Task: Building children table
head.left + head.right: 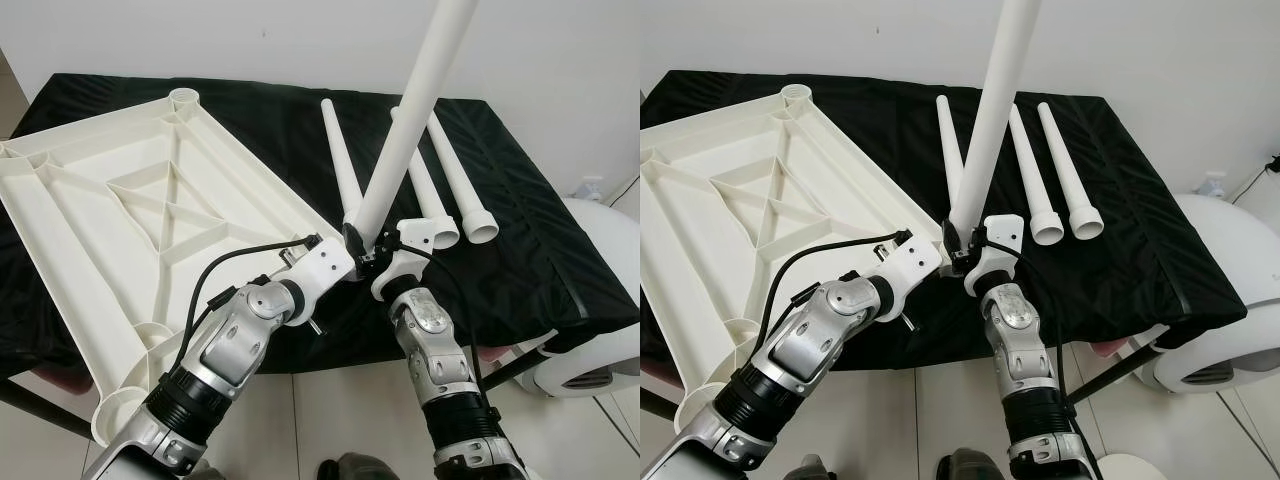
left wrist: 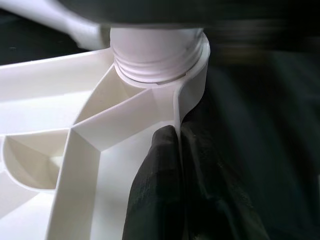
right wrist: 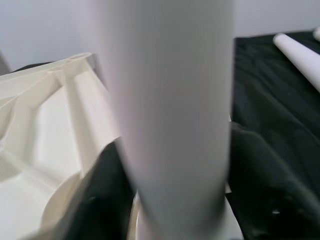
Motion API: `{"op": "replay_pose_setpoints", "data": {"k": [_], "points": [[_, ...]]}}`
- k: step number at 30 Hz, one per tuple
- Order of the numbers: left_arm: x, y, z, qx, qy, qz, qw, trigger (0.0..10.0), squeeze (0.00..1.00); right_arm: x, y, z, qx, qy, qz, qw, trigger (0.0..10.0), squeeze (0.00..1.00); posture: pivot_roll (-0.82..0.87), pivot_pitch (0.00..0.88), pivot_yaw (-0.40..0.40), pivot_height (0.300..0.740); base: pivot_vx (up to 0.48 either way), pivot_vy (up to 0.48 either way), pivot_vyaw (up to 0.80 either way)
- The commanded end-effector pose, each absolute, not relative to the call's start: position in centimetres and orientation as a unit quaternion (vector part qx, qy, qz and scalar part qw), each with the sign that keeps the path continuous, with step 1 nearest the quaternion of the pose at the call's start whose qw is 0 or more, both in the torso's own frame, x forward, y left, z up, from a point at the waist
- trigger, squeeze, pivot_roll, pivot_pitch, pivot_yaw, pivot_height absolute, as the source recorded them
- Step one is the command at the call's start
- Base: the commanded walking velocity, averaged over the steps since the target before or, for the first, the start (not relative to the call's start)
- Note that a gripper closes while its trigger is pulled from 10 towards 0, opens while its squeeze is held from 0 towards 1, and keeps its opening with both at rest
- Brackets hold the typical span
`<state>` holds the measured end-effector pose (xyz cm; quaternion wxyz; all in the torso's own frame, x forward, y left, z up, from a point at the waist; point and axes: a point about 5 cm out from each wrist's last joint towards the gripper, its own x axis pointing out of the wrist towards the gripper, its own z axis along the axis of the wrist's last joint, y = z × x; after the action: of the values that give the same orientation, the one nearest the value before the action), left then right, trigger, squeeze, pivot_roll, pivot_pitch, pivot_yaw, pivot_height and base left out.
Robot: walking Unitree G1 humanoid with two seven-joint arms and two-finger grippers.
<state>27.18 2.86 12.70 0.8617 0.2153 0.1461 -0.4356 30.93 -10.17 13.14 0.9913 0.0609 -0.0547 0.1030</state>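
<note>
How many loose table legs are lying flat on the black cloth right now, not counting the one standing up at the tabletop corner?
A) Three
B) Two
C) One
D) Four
A: three loose legs lie on the black cloth, while a fourth leg stands at the corner socket of the upturned tabletop, gripped by the right gripper.

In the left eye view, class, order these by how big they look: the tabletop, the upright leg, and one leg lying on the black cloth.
1. Tabletop, clearly largest.
2. Upright leg, though it rises toward the camera, so nearness may enlarge it.
3. Lying leg, which looks smallest.
</note>
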Motion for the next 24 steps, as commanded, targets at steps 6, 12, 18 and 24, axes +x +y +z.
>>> {"op": "replay_pose_setpoints", "data": {"k": [6, 12, 18, 24], "points": [[25.4, 1.8, 10.7, 0.206, 0.189, -0.484, 0.829, 10.0, 0.0, 30.7, -11.0, 13.9, 0.069, -0.07, 0.09, 0.991, 10.0, 1.0, 0.0, 0.044, -0.081, 0.74, 0.0, 0.0, 0.0], [25.3, 1.7, 10.7, 0.205, 0.19, -0.484, 0.829, 10.0, 0.0, 30.2, -11.7, 14.0, 0.058, -0.073, 0.096, 0.991, 10.0, 0.0, 0.0, 0.041, -0.082, 0.74, 0.0, 0.0, 0.0], [25.3, 1.6, 10.7, 0.204, 0.189, -0.484, 0.83, 10.0, 0.0, 29.4, -11.7, 14.0, 0.059, -0.075, 0.104, 0.99, 10.0, 0.0, -0.01, 0.036, -0.082, 0.74, 0.0, 0.0, 0.0], [25.7, 1.7, 10.9, 0.198, 0.186, -0.473, 0.838, 10.0, 0.44, 28.1, -12.3, 14.1, 0.052, -0.084, 0.119, 0.988, 10.0, 0.0, -0.01, 0.035, -0.082, 0.74, 0.0, 0.0, 0.0]]}}
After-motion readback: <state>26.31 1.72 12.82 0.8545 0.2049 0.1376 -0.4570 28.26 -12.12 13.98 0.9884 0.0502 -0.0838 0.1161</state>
